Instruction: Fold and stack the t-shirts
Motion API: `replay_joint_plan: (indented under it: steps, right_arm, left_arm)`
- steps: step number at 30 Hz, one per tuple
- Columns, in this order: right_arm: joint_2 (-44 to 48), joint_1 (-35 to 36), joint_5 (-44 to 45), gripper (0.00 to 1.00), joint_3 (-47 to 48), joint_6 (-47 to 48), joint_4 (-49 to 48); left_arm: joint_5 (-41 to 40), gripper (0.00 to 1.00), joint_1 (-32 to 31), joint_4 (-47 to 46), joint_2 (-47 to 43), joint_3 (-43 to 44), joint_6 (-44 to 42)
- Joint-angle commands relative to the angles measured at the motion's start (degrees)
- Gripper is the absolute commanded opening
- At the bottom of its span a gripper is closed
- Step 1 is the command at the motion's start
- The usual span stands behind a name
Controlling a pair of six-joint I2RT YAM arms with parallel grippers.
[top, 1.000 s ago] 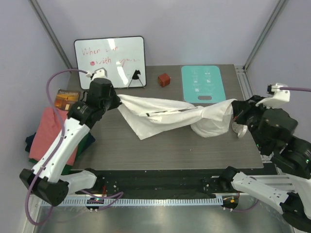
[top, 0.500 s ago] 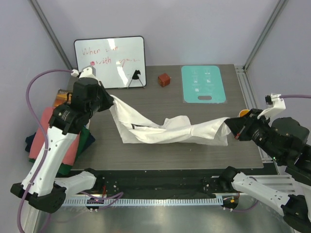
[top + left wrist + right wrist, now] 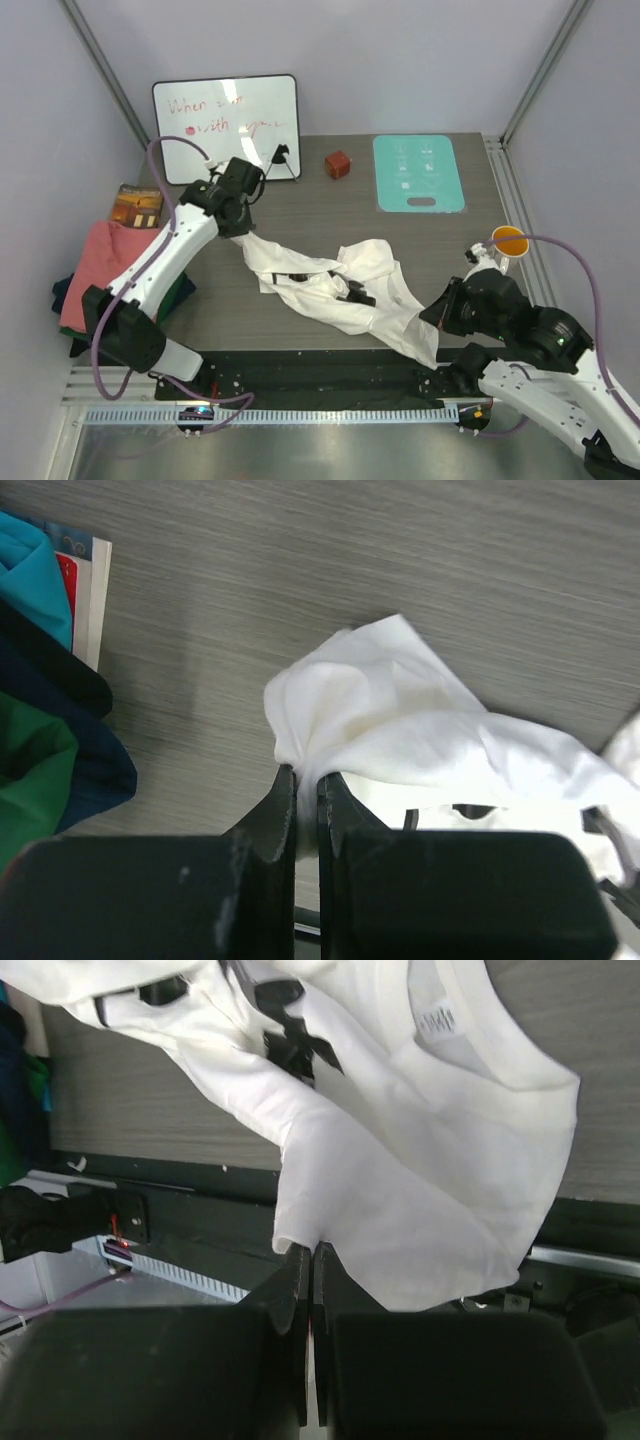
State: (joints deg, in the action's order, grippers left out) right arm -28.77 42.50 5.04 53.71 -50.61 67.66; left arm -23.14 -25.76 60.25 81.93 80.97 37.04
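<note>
The white t-shirt (image 3: 330, 285) lies crumpled in a diagonal across the grey table, with black print showing in its folds. My left gripper (image 3: 243, 232) is shut on its far-left corner; the cloth (image 3: 400, 710) is bunched between the fingers of the left gripper (image 3: 306, 772). My right gripper (image 3: 437, 318) is shut on the near-right corner by the table's front edge, and that corner of the shirt (image 3: 400, 1160) hangs from the right gripper (image 3: 311, 1248). A pile at the left holds the salmon-pink shirt (image 3: 105, 270), a dark green one (image 3: 180, 285) and a navy one (image 3: 62, 290).
A whiteboard (image 3: 225, 125) stands at the back left, with a red-brown block (image 3: 338, 163) and the teal mat (image 3: 418, 172) to its right. A white mug, orange inside (image 3: 509, 240), sits at the right edge. A flat printed box (image 3: 135, 205) lies behind the pile.
The shirt was stretched taut between the grippers and now lies slack. The left gripper moved down toward the table. The right gripper pulled in to the near edge.
</note>
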Motion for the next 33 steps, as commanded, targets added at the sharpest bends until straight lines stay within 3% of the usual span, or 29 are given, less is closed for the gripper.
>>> replay_joint_plan:
  steps: [1, 8, 9, 11, 13, 15, 17, 20, 26, 29, 33]
  right_arm:
    - [1.4, -0.1, -7.0, 0.01, -6.9, -4.8, -5.3]
    - [-2.8, -0.1, -14.4, 0.02, -20.8, -6.5, -16.1]
    - [-3.8, -0.2, -15.1, 0.08, -21.6, -5.4, -17.4]
    - [-6.9, -0.1, -14.6, 0.28, -20.9, -3.5, -17.1]
    - [-8.1, -0.1, -10.6, 0.3, -18.0, -1.0, -14.7]
    - [-9.0, -0.1, -5.9, 0.38, -11.0, 0.9, -11.6]
    - [-10.1, -0.1, 3.0, 0.55, -3.7, 4.1, -10.1]
    - [-14.6, -0.1, 11.5, 0.62, 2.7, 10.1, -10.1]
    - [-32.2, -0.4, 17.7, 0.63, 5.8, 19.6, -18.2]
    - [-39.5, -2.4, 16.6, 0.64, 3.9, 21.5, -28.2]
    - [-47.9, -6.0, 16.0, 0.64, 3.8, 22.7, -34.3]
  left_arm:
    - [-3.4, 0.0, 0.1, -1.3, 5.3, 0.3, -0.6]
    - [-3.8, 0.0, 0.2, -2.5, 15.4, 3.1, -2.5]
    - [-4.3, 0.0, 0.2, -2.2, 16.7, 3.8, -2.8]
    - [-4.7, 0.0, 0.4, -2.4, 17.7, 3.9, -3.5]
    - [-5.3, 0.0, 0.7, -2.5, 18.5, 3.6, -4.2]
    - [-5.3, 0.0, 1.1, -3.2, 18.5, 2.7, -4.7]
    - [-5.3, 0.0, 1.3, -3.9, 18.0, 2.1, -5.1]
    - [-4.6, 0.0, 1.6, -5.1, 17.4, 1.3, -5.4]
    - [-3.8, 0.0, 1.6, -6.4, 16.1, -0.8, -5.7]
    - [-2.7, 0.0, 1.6, -8.1, 14.3, -3.4, -5.7]
    - [-2.7, 0.0, 1.6, -9.0, 13.3, -4.8, -5.7]
